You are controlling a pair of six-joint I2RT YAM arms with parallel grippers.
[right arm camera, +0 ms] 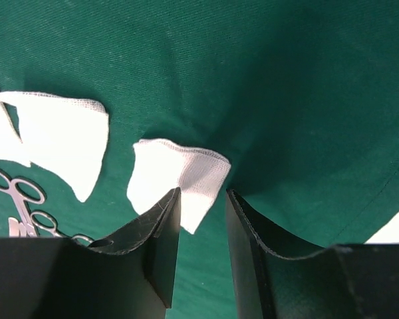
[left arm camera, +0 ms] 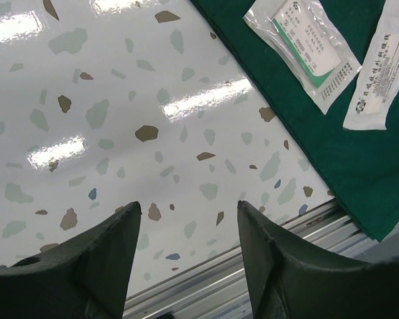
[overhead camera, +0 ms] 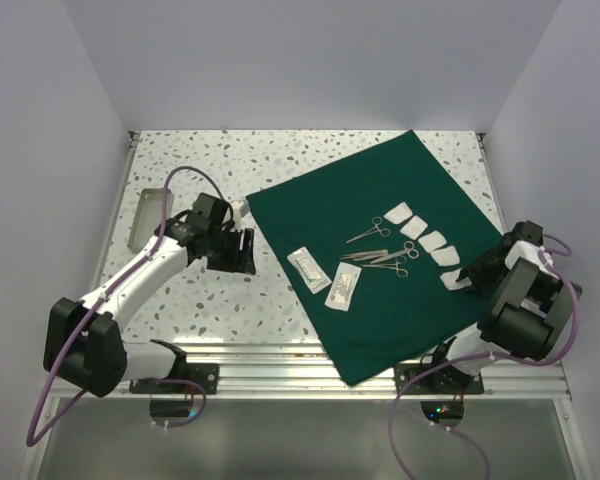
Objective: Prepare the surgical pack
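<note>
The right gripper (right arm camera: 203, 196) is part open around a white gauze square (right arm camera: 176, 179) on the dark green cloth drape (overhead camera: 365, 250) — left gripper (left arm camera: 186, 222), beside the drape, open and empty.

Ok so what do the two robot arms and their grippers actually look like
Both arms pair white links with bulky black joint housings. A thin purple cable loops along each. The left gripper and right gripper have matte black, wedge-shaped fingers. No markings are legible.

Matt green cloth drape (overhead camera: 380, 210), woven gauze squares (right arm camera: 179, 179), glossy speckled table (left arm camera: 120, 133), seemingly plastic packets (left arm camera: 302, 46).
</note>
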